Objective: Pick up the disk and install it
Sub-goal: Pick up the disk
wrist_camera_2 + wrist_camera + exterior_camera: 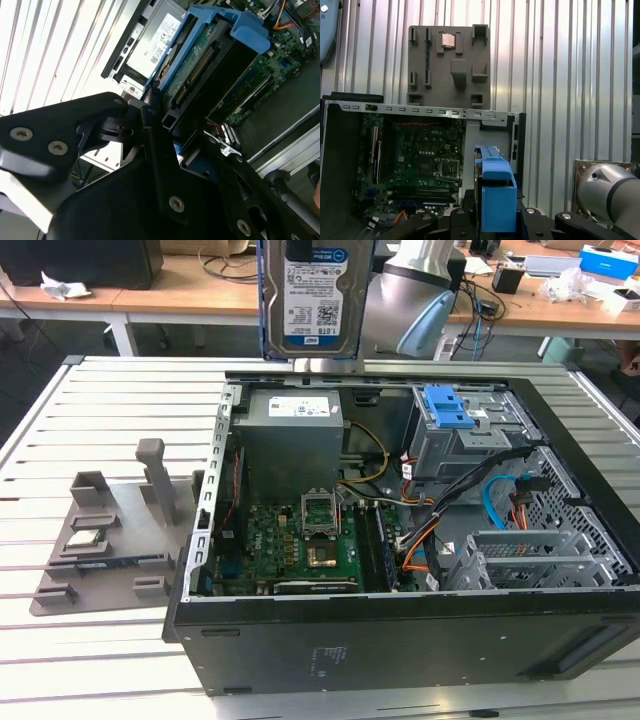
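The disk [315, 295] hangs upright, label facing the exterior camera, above the back edge of the open computer case [400, 635]. A bright blue bracket runs around its edges. In the second wrist view my gripper [182, 132] is shut on the disk [210, 60], black fingers [150, 120] pressing on both sides of its blue frame. The first wrist view looks down past the gripper [495, 222] and the disk's blue edge [496, 200] into the case, beside the motherboard [420, 160].
A grey drive cage with a blue tab [450, 410] sits at the case's far right corner in the exterior view, and the power supply [290, 430] lies below the disk. A grey fixture plate [110, 530] lies on the slatted table on the exterior view's left. Cables cross the case interior.
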`<state>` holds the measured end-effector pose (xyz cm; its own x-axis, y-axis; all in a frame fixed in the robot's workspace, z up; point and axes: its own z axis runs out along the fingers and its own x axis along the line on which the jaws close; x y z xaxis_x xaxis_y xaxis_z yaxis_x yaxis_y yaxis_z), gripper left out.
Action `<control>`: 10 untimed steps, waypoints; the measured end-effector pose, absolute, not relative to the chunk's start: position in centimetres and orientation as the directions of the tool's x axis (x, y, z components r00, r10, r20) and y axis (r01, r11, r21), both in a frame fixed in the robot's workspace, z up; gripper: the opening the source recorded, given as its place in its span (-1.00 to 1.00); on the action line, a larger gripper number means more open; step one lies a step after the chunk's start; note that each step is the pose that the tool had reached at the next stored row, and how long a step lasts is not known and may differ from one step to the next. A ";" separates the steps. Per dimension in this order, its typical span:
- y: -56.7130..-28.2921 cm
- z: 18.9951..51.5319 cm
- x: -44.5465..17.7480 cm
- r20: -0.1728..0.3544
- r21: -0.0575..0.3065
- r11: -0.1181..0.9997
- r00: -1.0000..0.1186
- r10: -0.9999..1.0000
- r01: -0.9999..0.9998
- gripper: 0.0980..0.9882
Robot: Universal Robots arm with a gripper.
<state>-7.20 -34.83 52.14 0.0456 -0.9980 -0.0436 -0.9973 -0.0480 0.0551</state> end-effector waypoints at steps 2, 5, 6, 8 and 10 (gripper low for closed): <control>-34.8 52.1 -6.0 -0.044 0.055 -0.048 0.046 -0.998 -0.997 -0.39; -34.8 52.1 -5.0 -0.044 0.055 -0.048 0.046 -0.998 -0.997 -0.39; -34.8 52.1 -4.7 -0.044 0.055 -0.048 0.046 -0.998 -0.997 -0.39; -34.8 52.1 -4.0 -0.044 0.055 -0.048 0.046 -0.998 -0.997 -0.39; -34.8 52.1 -3.2 -0.044 0.055 -0.048 0.046 -0.998 -0.997 -0.39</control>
<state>-3.15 -34.83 52.14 0.0457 -0.9980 -0.0436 -0.9973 -0.0481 0.0553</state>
